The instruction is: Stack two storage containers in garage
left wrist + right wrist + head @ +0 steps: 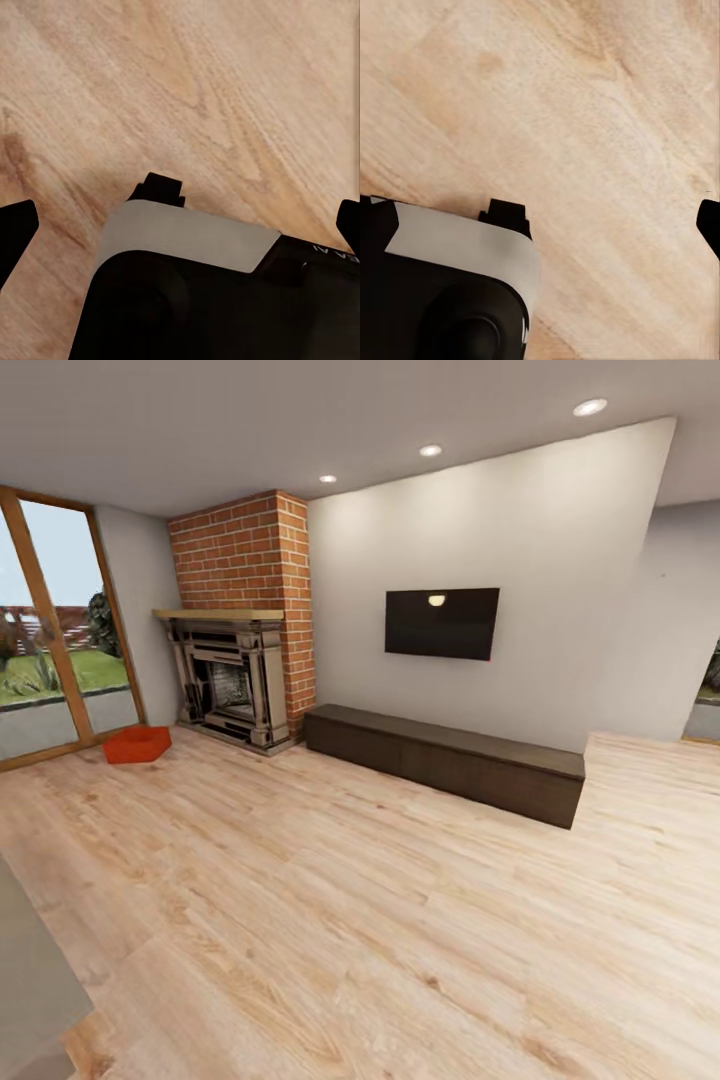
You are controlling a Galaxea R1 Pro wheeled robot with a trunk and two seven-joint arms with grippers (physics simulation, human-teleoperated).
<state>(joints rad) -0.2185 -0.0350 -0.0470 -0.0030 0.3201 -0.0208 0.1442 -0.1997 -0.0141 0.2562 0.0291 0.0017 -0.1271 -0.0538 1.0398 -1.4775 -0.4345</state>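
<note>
A: Storage containers: one red-orange item (137, 744) logged in the head view, on the light wood-plank floor (330, 920), just beside the brick fireplace (238, 650), between it and the tall wood-framed glass door (45, 630). Whether it is one bin or two together I cannot tell at this range.

B: Writing or labels?

A: A few pale characters on the dark housing in the left wrist view, too cut off to read. Black wall TV (441, 623): no marking legible.

B: Materials, shapes?

A: Fireplace: red brick column, wooden mantel, grey-beige ornate surround. Long low bench (445, 760), dark brown, box-shaped, running from the fireplace along the plain pale wall under the TV. Floor: broad grained planks with knots.

B: Tools?

A: Left tool (180, 225): dark fingertips (15, 225) at opposite edges of its view, spread wide, nothing between, above bare planks. Right tool (540, 217): both fingertips (709, 223) visible, spread wide.
</note>
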